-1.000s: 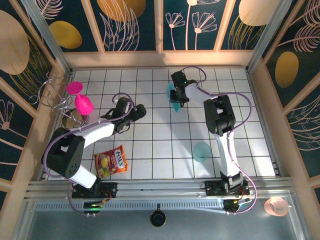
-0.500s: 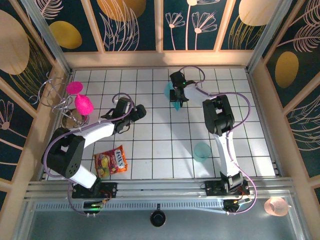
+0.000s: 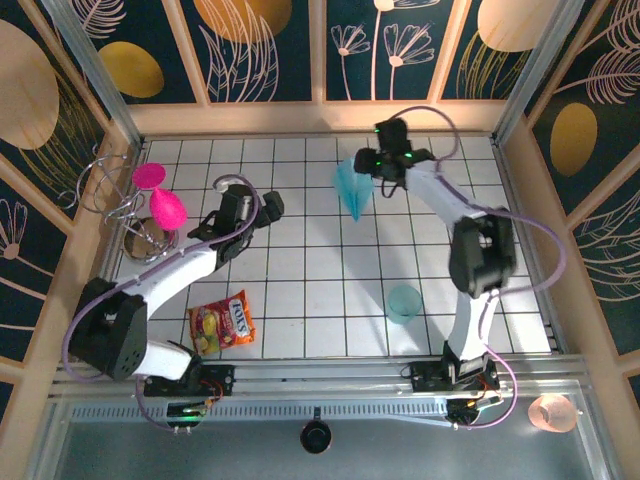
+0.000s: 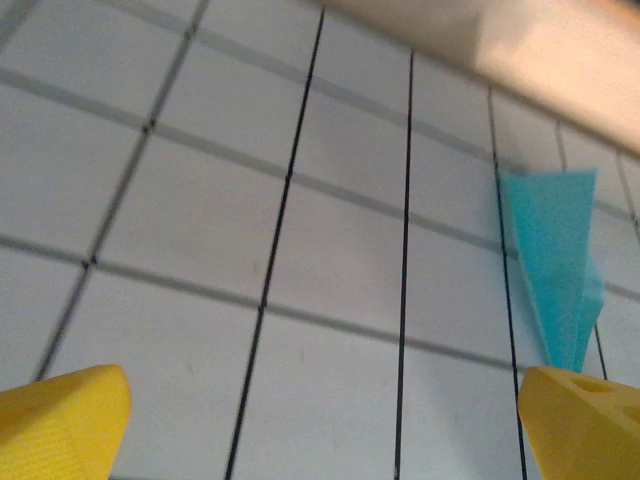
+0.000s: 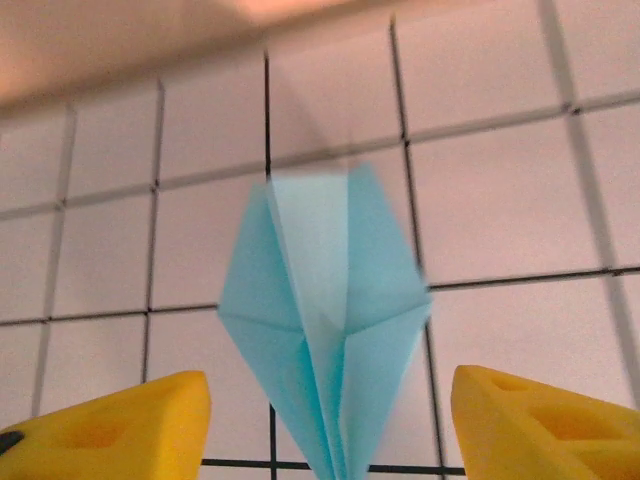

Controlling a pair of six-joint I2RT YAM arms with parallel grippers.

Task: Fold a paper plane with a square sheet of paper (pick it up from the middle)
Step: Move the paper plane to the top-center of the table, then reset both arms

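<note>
- My right tool (image 3: 368,167) hangs near the far wall of the white tiled surface (image 3: 300,270), just beside the paper plane (image 3: 351,190)
- From my right wrist, my right tool (image 5: 328,390) stands wide, one yellow finger on each side of the paper plane (image 5: 325,320) and neither touching it
- The plane lies on the tiles as a light-blue dart with a centre crease, its nose towards the near edge and its broad tail towards the far wall
- My left tool (image 3: 266,208) is over the left half of the surface, well apart from the plane
- From my left wrist, my left tool (image 4: 322,390) is spread wide and holds nothing; the paper plane (image 4: 555,265) lies ahead to the right
- A teal cup (image 3: 404,302) stands on the near right tiles, a sweet bag (image 3: 222,323) on the near left
</note>
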